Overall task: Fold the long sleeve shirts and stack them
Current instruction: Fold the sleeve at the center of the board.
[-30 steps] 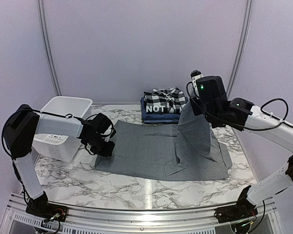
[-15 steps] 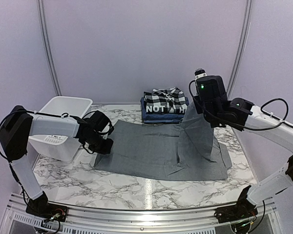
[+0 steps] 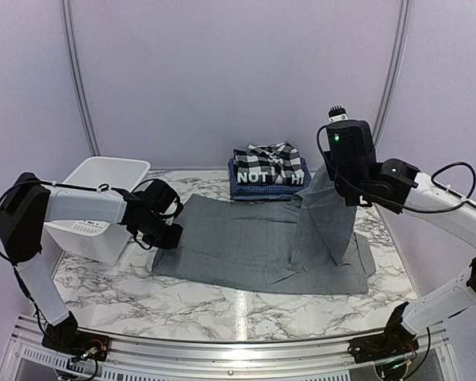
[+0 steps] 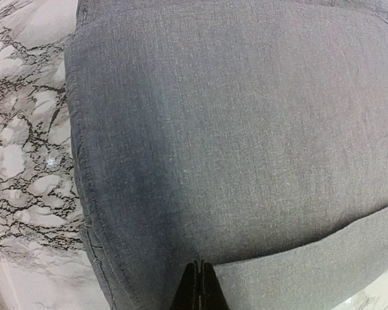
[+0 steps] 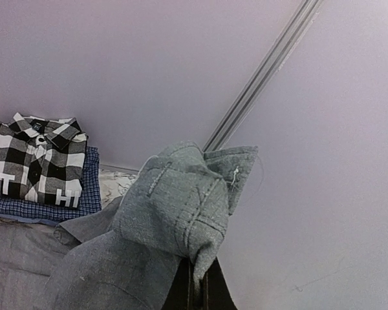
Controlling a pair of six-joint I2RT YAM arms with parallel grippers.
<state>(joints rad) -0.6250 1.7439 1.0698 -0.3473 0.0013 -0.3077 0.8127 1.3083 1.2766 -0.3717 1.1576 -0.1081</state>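
Shirt (image 3: 246, 250) lies flat on surface, long axis running rightward from tub (image 3: 103, 206). We hold both ends: left fingers (image 4: 189, 290) pinched shut on tub-side edge, right fingers (image 5: 215, 287) clamped on cuff at end far from tub, lifted and moving away from tub.

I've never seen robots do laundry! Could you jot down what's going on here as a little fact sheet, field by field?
Surface: marble-patterned table
Being folded: grey shirt, lying flat except its right end
Left gripper: shut, pinching the shirt's left edge down at the table
Right gripper: shut on the shirt's right end, holding it raised
Finished pile: folded shirts at the back, plaid shirt on top
Also there: white tub, far left
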